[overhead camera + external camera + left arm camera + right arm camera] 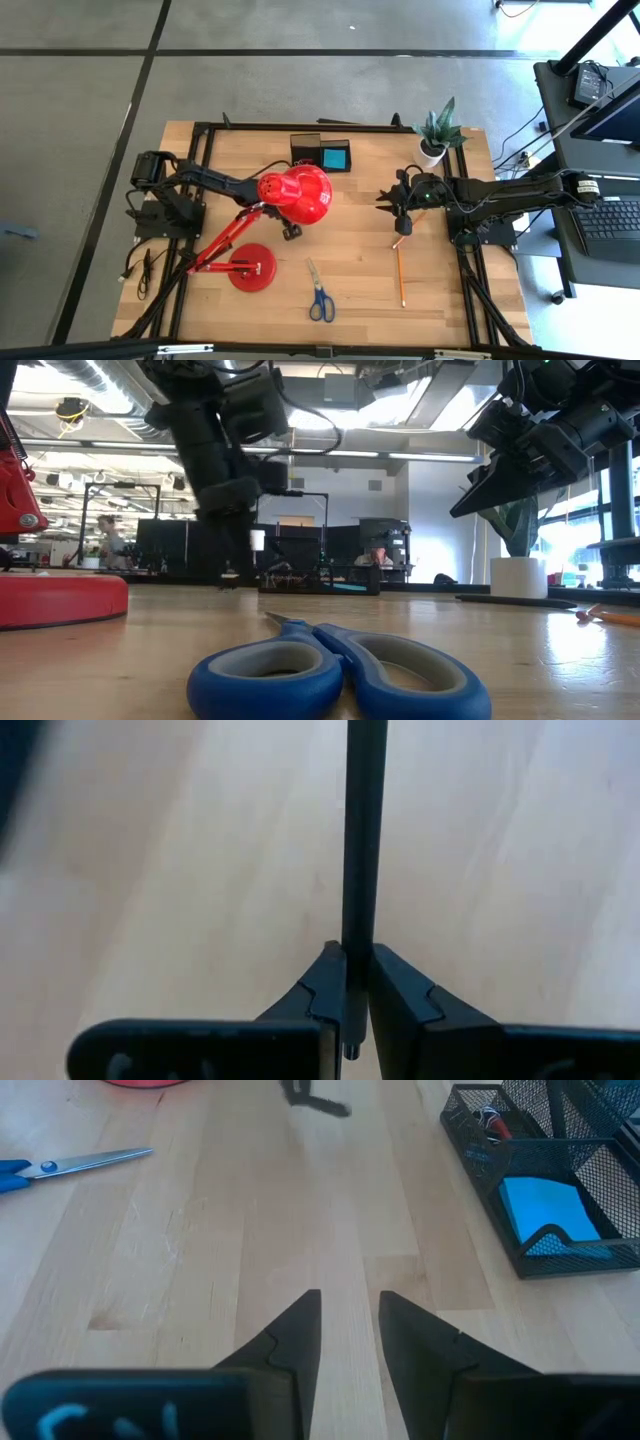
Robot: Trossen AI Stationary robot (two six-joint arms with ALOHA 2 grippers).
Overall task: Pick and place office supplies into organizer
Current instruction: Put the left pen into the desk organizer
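Observation:
My left gripper [358,952] is shut on a slim black pen [362,830]. In the high view it sits just below the red lamp's head, near the table's middle [291,232]. Right of the middle, my right gripper [388,203] [348,1295] hangs open above bare wood with nothing between its fingers. The black mesh organizer [322,153] [550,1170] stands at the far edge with a blue block [545,1210] inside. Blue-handled scissors [320,295] [335,675] lie flat near the front edge. A wooden pencil [401,272] lies on the table to their right. My left gripper pinches the pen between its two fingers close to one end [358,945]; a short stub of that end [350,1050] pokes back past the fingers. The pen runs on from the fingertips in line with the fingers. Its other end leaves the picture.
A red desk lamp stands on the left half, its round base [252,268] near the front and its head [300,195] above the left gripper. A potted green plant [435,135] stands at the far right corner. Bare wood lies between the grippers and the organizer.

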